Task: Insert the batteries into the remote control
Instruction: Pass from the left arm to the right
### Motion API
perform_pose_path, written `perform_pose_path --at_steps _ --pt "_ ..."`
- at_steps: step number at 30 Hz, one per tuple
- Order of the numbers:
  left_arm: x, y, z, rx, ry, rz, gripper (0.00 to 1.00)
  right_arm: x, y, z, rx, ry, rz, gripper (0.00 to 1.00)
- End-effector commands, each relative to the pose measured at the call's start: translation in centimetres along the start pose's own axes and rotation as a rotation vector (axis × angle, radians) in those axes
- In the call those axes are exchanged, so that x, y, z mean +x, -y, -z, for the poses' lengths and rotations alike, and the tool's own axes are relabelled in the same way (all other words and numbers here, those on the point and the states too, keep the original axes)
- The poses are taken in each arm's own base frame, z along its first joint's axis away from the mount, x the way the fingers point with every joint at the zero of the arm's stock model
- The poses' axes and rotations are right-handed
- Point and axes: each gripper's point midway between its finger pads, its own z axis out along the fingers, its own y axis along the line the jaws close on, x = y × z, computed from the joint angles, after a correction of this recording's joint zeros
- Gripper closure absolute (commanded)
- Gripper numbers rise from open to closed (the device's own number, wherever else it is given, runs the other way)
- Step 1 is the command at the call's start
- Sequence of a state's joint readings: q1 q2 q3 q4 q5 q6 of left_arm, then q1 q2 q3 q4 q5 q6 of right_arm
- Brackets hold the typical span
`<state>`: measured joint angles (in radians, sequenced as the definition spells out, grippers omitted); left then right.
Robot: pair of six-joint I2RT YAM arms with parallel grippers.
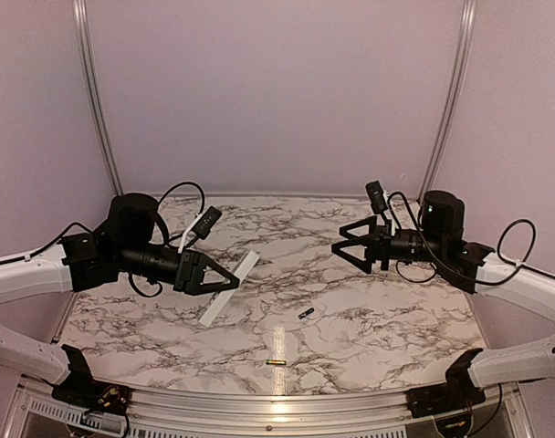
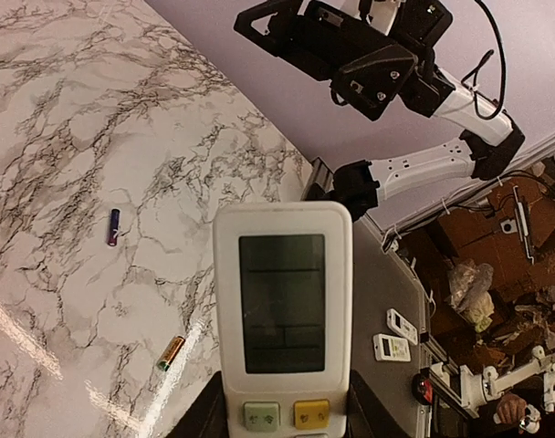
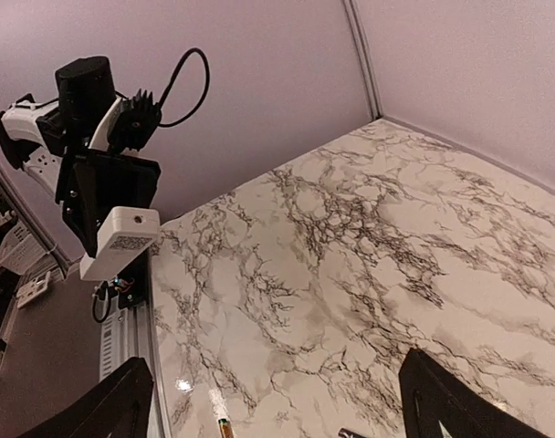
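My left gripper (image 1: 219, 279) is shut on the white remote control (image 1: 228, 288) and holds it tilted above the left part of the marble table. In the left wrist view the remote (image 2: 282, 301) shows its dark display and buttons, clamped between my fingers (image 2: 204, 418). The golden battery (image 1: 277, 363) lies near the front edge, and it also shows in the left wrist view (image 2: 171, 352) and in the right wrist view (image 3: 225, 427). The dark battery (image 1: 306, 312) lies at mid-table, also in the left wrist view (image 2: 113, 227). My right gripper (image 1: 343, 245) hangs open and empty above the right side.
Purple walls with aluminium posts (image 1: 93, 91) close in the table's back and sides. An aluminium rail (image 1: 259, 401) runs along the front edge. Beyond the table, two other small white remotes (image 2: 392, 335) lie on a grey surface.
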<state>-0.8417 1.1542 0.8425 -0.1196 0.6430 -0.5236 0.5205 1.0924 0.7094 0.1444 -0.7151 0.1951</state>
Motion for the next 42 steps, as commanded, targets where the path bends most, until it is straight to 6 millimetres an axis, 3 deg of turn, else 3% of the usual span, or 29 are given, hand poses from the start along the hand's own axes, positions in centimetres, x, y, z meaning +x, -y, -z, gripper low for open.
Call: perform_pose_path --at_steps 1,6,17,27,34,42 --pt "0.3 5.3 0.2 0.210 -0.059 -0.125 0.66 -2.4 -6.6 -0.3 -0.197 0.010 0.144 0.09" --pt "2.2 7.5 -0.5 0.312 -0.163 -0.131 0.67 -2.2 -11.4 -0.8 -0.296 -0.010 0.324 0.11" --pt "5.5 10.1 -1.7 0.449 -0.323 -0.082 0.68 0.8 -18.9 -2.5 -0.434 -0.106 0.537 0.21" --pt "8.1 11.2 -2.8 0.511 -0.429 -0.070 0.69 3.2 -21.6 -3.7 -0.477 -0.188 0.630 0.34" --pt "8.3 11.2 -3.2 0.533 -0.449 -0.059 0.71 5.3 -22.6 -4.6 -0.487 -0.255 0.673 0.44" --pt "8.5 11.4 -2.9 0.556 -0.458 -0.062 0.73 6.1 -23.0 -4.7 -0.501 -0.280 0.683 0.53"
